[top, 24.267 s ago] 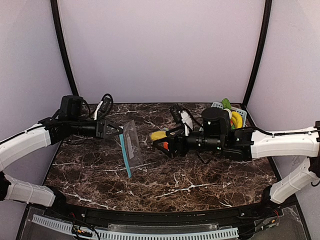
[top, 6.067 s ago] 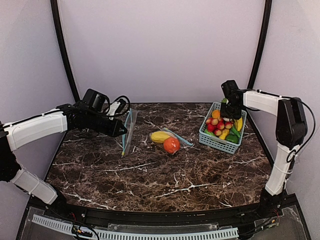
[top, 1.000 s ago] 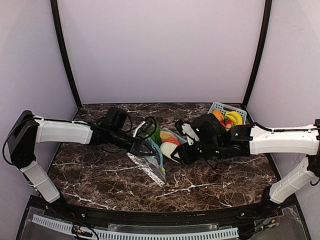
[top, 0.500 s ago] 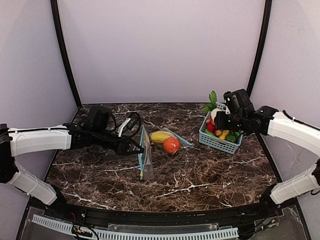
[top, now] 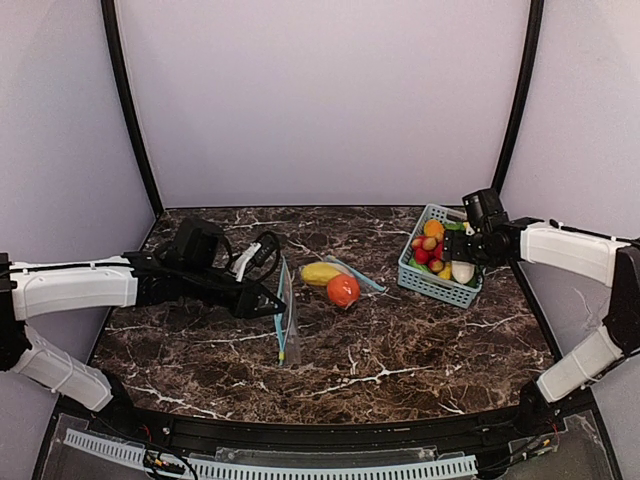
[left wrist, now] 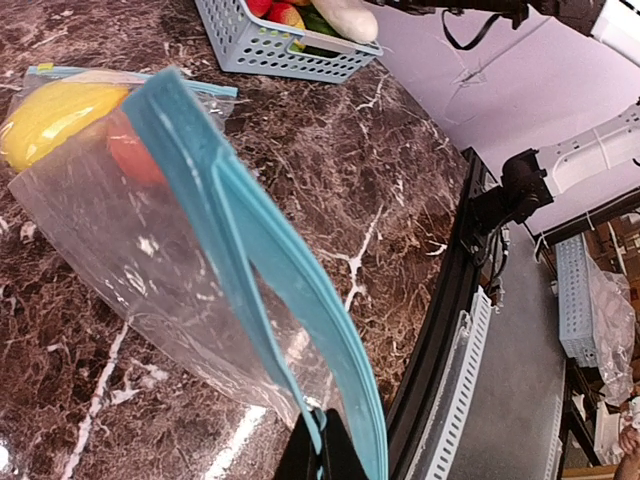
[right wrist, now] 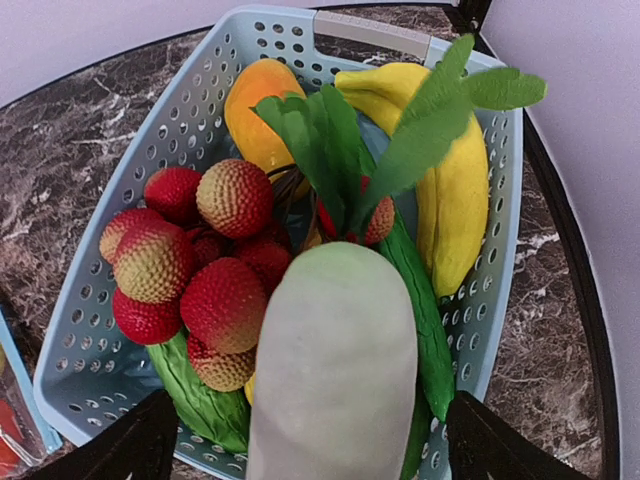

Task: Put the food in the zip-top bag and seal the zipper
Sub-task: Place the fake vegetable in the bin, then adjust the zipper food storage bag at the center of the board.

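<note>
My left gripper [top: 272,300] is shut on the blue zipper edge of the clear zip-top bag [top: 288,318], which hangs upright with its mouth slightly parted. In the left wrist view the fingertips [left wrist: 322,452] pinch the zipper strip of the bag [left wrist: 150,230]. A yellow oblong food [top: 320,272] and an orange-red ball [top: 343,290] lie on the table just right of the bag. My right gripper [top: 468,246] hovers open over the blue basket [top: 425,285]. A white oblong food [right wrist: 335,370] with green leaves [right wrist: 400,130] rests on the basket's contents between the wide-apart fingers, untouched by either.
The basket [right wrist: 370,30] also holds red bumpy fruits [right wrist: 230,300], a banana [right wrist: 455,200], an orange fruit [right wrist: 255,100] and green pieces. Another blue-edged clear bag holds the yellow food and the orange-red ball. The table's back right corner is close behind the basket.
The right gripper has lowered the white oblong onto the basket's contents and opened its jaws off it. The left gripper still holds the bag, shifted slightly.
</note>
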